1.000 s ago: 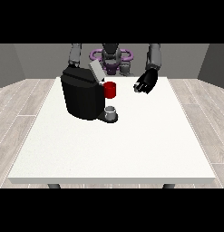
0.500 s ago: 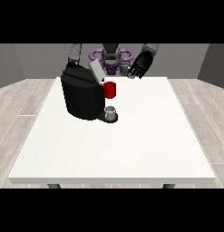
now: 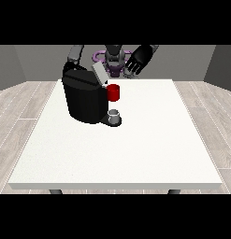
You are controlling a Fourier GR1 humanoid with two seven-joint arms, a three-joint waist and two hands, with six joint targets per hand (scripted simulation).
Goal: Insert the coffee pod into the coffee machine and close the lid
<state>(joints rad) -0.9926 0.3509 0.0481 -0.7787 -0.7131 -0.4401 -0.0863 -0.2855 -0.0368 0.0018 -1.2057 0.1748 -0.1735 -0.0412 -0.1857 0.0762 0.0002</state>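
matt black coffee machine [image 3: 84, 99], smooth white table [image 3: 135, 149].

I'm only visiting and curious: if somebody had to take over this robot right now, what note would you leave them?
Hand at the view's right: raised above the table's far edge, holding the coffee pod.
Hand at the view's left: partly hidden behind the coffee machine; some of the hand shows above it.
Things: the black coffee machine stands on the white table, its grey lid tilted up. A red part sits at its front, above a small grey cup on the base. I cannot tell whether that red part is the pod.
Done: lid not closed.
Left: put the pod in the machine, then close the lid.
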